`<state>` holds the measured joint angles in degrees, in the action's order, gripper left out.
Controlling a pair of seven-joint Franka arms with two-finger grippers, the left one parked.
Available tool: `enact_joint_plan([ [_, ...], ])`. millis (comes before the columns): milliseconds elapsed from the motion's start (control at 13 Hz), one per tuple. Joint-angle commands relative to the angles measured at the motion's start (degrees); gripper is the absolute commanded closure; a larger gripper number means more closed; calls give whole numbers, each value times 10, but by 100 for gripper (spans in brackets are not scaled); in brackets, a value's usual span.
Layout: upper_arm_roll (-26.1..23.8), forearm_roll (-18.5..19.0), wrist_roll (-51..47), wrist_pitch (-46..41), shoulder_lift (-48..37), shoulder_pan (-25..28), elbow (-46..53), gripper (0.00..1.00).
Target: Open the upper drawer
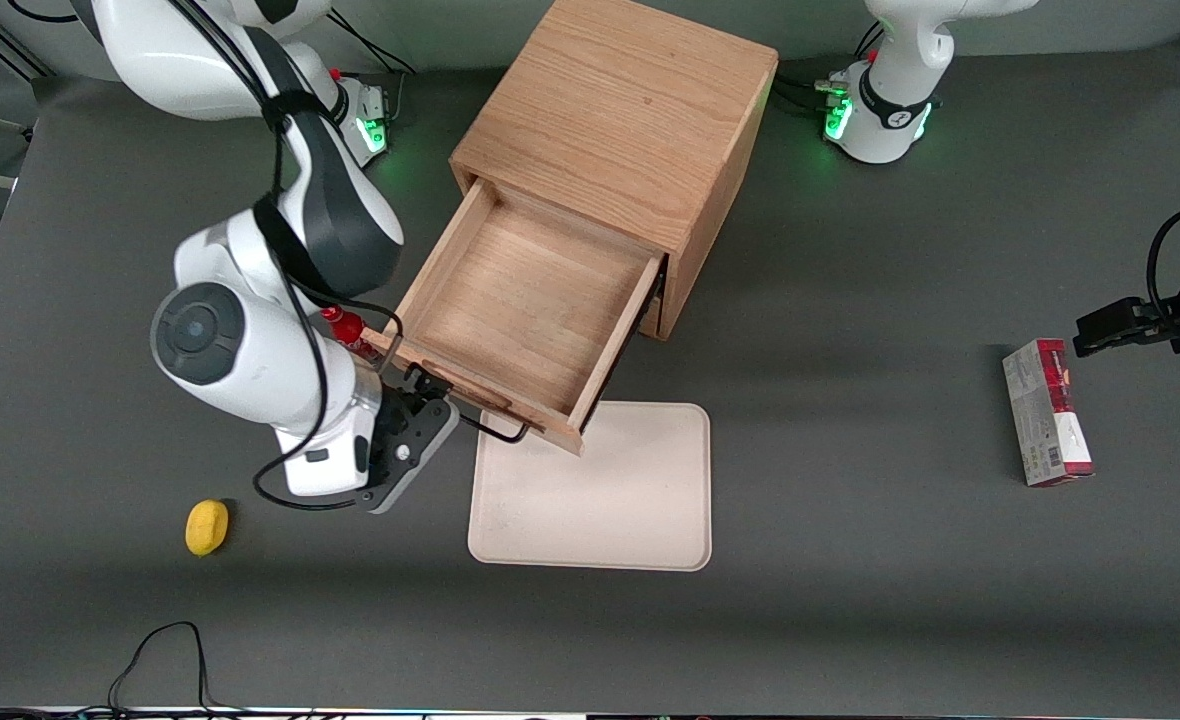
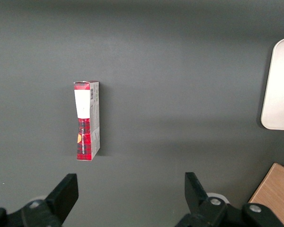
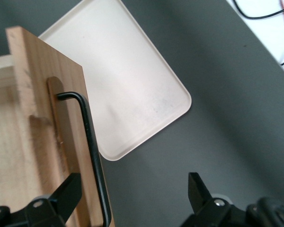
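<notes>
1. Table [image 1: 850, 620]: dark grey mat, carries everything.
2. Oak cabinet [image 1: 620, 110]: boxy, standing on the table between the two arm bases, turned at an angle to the front camera.
3. Upper drawer [image 1: 525, 300]: pulled well out of the cabinet, bare wood floor showing, nothing visible inside. Its front hangs above the tray's corner.
4. Tray [image 1: 600, 500]: cream, rounded corners, flat on the table in front of the cabinet, nearer the front camera than the drawer.
5. Gripper [image 1: 430, 405]: at the drawer front, just beside the handle's end toward the working arm. In the wrist view its fingers [image 3: 68, 191] stand wide apart; one finger is in front of the drawer front, the handle running just past it, nothing clamped.
6. Handle [image 3: 87, 142]: thin black wire, bent ends set into the drawer front.
7. Red and white carton [image 1: 1045, 410]: lying flat toward the parked arm's end of the table, well apart from the cabinet.
8. Yellow object [image 1: 207, 526]: small, rounded, on the table near the gripper, nearer the front camera.
</notes>
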<state>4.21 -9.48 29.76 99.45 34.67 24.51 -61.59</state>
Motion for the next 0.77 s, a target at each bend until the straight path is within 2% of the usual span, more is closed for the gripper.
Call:
enact_joint_plan([
  [0,7,20,-45,-39,-34,-5,22,0],
  [462,90,26,-151,-138,-126,-3,-3,0],
  [692,141,20,-170,-143,-162,-3,-52,0],
])
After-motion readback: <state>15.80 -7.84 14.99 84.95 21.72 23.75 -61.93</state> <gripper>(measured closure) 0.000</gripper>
